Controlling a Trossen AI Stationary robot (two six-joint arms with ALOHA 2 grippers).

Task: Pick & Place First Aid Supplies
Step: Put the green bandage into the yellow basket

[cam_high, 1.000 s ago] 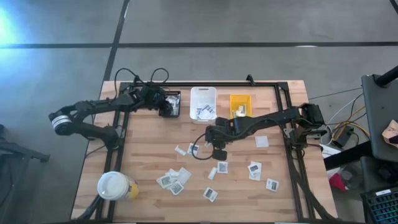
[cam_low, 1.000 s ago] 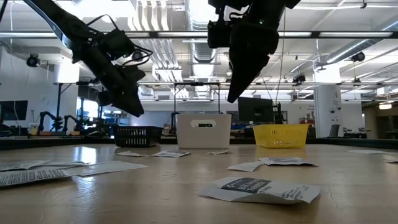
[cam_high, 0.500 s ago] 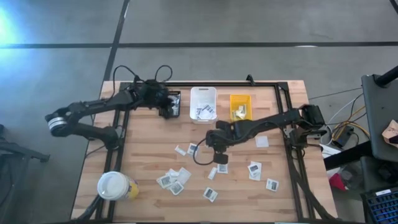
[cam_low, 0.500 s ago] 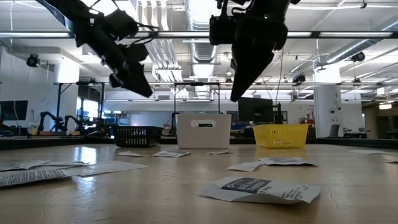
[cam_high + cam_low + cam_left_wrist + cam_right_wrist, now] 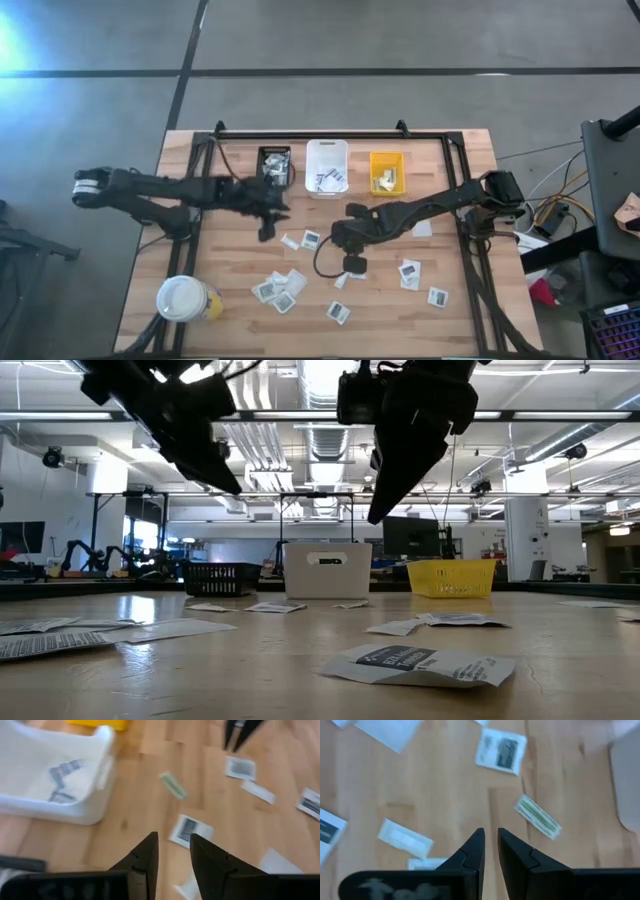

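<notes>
Both grippers are hovering above small flat paper packets (image 5: 309,239) lying scattered on the wooden tabletop (image 5: 230,260): left gripper (image 5: 268,218) and right gripper (image 5: 340,235), jaws narrowly parted, holding nothing.

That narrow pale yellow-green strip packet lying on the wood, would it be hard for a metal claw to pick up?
Probably fiddly. The narrow pale yellow-green strip packet lies flat on the wooden table, so fingers likely have little edge to catch. It looks thin and papery, so it should be light, bend easily, and may slide when nudged.
</notes>
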